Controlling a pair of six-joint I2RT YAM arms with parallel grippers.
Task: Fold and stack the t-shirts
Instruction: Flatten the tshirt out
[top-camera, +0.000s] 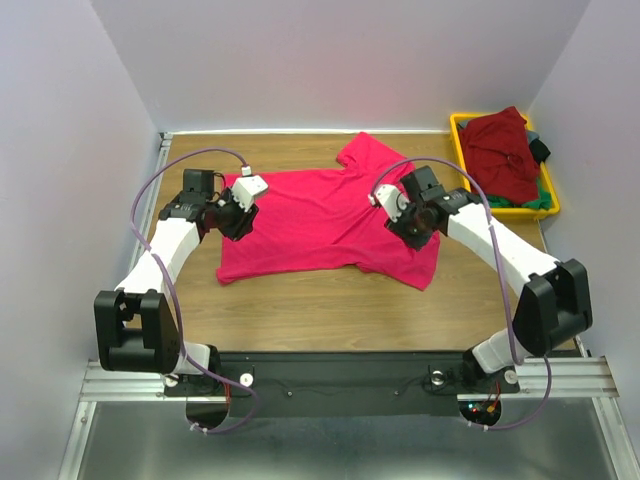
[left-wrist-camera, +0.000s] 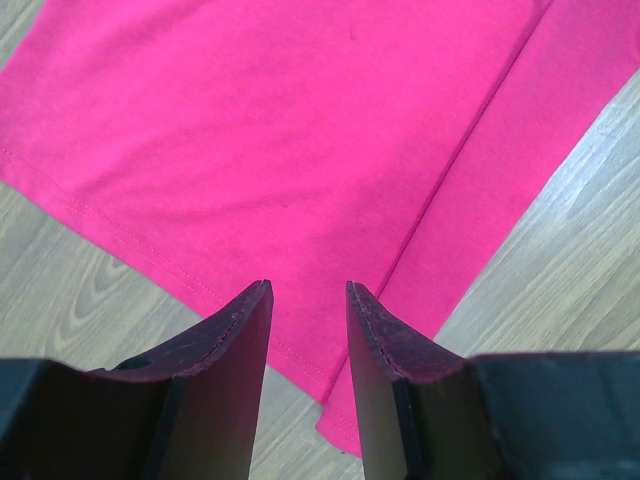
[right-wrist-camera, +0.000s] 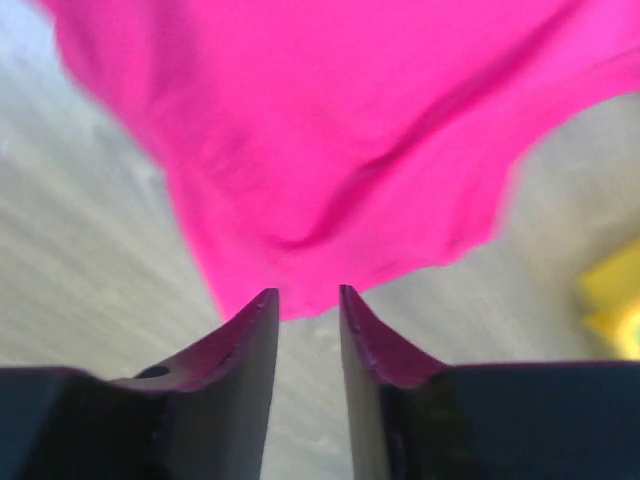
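**On the wooden surface, two open grippers are hovering at either end of a spread crimson t-shirt**

At the near edge, at 6 o'clock, the two arms are rising from their bases and reaching out over the surface (top-camera: 300, 300).

The left gripper (left-wrist-camera: 308, 290) is hanging over the 9 o'clock end of the crimson t-shirt (top-camera: 320, 220). Its jaws are standing partly apart with nothing between them. Its wrist view is showing a stitched hem and a corner of the cloth directly below the fingertips. A straight crease or seam is running away toward 1 o'clock, and bare wood is showing on both sides.

The right gripper (right-wrist-camera: 308, 293) is hovering at the 3 o'clock end of the same shirt. Its jaws are also standing apart by a narrow gap and holding nothing. Its wrist view is blurred, but a rounded edge of the cloth is lying just beyond the fingertips, with wood beneath them.

The crimson t-shirt is lying spread across the middle of the surface, one sleeve pointing toward 12 o'clock and another toward 4 o'clock.

Farther back, at 2 o'clock, a yellow bin (top-camera: 458, 140) is sitting against the right wall. A maroon t-shirt (top-camera: 500, 150) is lying heaped inside it, with green cloth (top-camera: 545, 197) peeking out at its near corner.
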